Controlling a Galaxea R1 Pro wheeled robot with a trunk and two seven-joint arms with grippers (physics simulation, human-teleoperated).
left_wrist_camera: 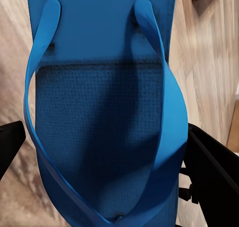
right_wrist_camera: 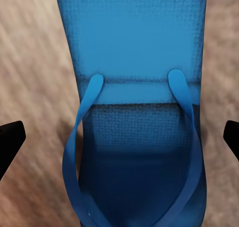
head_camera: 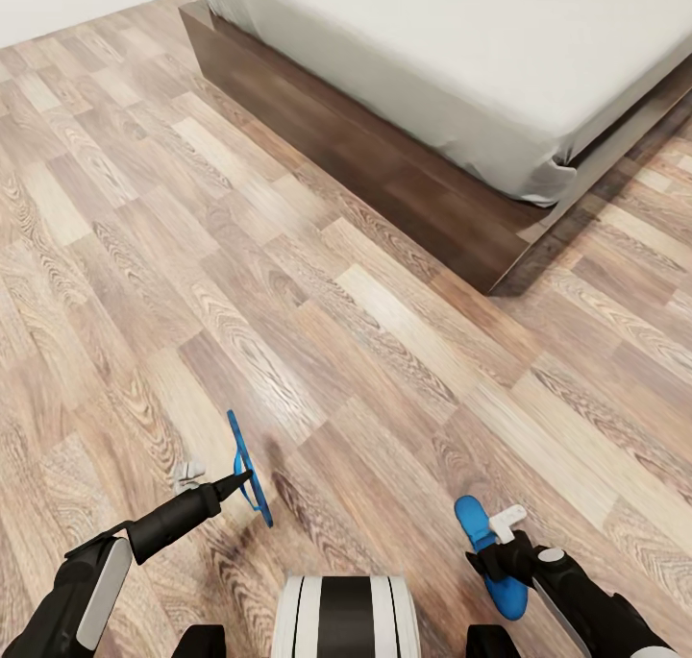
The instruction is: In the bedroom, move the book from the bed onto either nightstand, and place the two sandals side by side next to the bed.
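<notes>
Bright blue flat sandals (head_camera: 248, 466) (head_camera: 490, 554): each pincer (head_camera: 238, 485) (head_camera: 495, 543) is clamped on one, above the floor. The left's edge-on hold looks slippy; might drop short of the low dark-wood bed (head_camera: 384, 173).

head camera looks down over floor (head_camera: 317, 331) toward bed (head_camera: 461, 53); each wrist camera sits close against a sandal (left_wrist_camera: 104, 127).
</notes>
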